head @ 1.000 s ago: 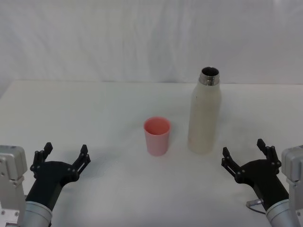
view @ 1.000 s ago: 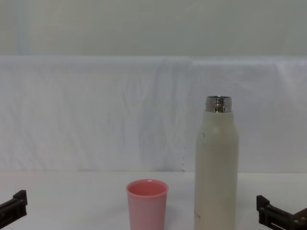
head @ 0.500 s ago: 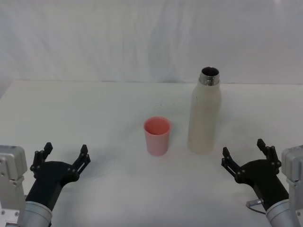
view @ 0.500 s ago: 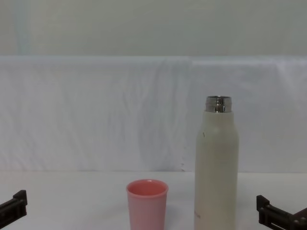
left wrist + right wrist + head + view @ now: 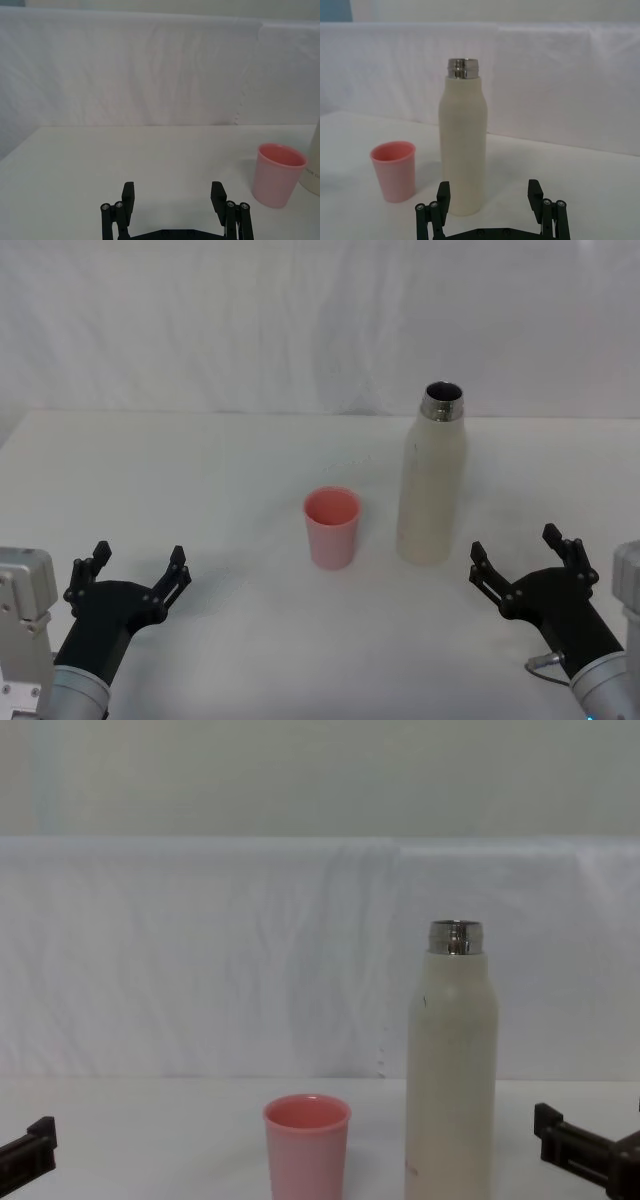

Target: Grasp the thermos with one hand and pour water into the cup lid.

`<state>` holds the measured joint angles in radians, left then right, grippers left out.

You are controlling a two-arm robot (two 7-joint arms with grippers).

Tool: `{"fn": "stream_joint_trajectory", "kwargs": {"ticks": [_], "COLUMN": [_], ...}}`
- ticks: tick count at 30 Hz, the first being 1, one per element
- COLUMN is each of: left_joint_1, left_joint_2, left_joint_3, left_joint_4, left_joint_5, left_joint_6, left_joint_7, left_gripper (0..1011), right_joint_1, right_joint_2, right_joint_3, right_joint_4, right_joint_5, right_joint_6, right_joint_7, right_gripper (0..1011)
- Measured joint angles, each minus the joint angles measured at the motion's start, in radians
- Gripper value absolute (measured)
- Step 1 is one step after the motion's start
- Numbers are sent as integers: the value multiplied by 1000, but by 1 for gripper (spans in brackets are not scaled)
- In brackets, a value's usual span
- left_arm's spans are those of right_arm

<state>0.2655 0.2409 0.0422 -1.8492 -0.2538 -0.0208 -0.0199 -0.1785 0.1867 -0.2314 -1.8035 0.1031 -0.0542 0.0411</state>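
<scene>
The cream-white thermos [image 5: 432,482] [image 5: 463,145] [image 5: 450,1070] stands upright and uncapped right of the table's centre, its steel neck showing. Just to its left, a small gap away, the pink cup lid [image 5: 331,526] [image 5: 277,174] [image 5: 394,170] [image 5: 307,1144] stands upright. My right gripper [image 5: 524,561] [image 5: 489,198] hovers open, near and to the right of the thermos, touching nothing. My left gripper [image 5: 138,566] [image 5: 172,198] is open at the near left, well away from the cup lid.
The white table [image 5: 200,470] runs back to a white cloth backdrop [image 5: 300,320]. Its left edge shows at the far left of the head view.
My right gripper has shifted slightly to the right and up. The thermos, the cup lid and the left gripper have not moved.
</scene>
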Motion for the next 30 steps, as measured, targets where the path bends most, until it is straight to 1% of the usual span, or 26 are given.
{"fn": "stream_joint_trajectory", "kwargs": {"ticks": [3, 10, 14, 19, 22, 30], "left_joint_1": [0, 0, 0, 0, 0, 0], "left_joint_2": [0, 0, 0, 0, 0, 0], "left_joint_3": [0, 0, 0, 0, 0, 0], "left_joint_4": [0, 0, 0, 0, 0, 0], "left_joint_5": [0, 0, 0, 0, 0, 0], "left_joint_6": [0, 0, 0, 0, 0, 0], "left_joint_7": [0, 0, 0, 0, 0, 0], "left_gripper": [1001, 1001, 1001, 1001, 1001, 1001], "right_joint_1": [0, -1, 6, 32, 45, 106], "right_joint_2": [0, -3, -5, 1, 5, 22], "right_joint_3": [14, 34, 43, 50, 51, 48], "right_joint_4": [-7, -17, -16, 5, 18, 74], "right_joint_5": [26, 48, 64, 90, 104, 153], "right_joint_6": [4, 25, 46, 83, 96, 126], "right_joint_7": [34, 76, 105, 137, 150, 194], "right_gripper": [1001, 1001, 1001, 1001, 1001, 1001]}}
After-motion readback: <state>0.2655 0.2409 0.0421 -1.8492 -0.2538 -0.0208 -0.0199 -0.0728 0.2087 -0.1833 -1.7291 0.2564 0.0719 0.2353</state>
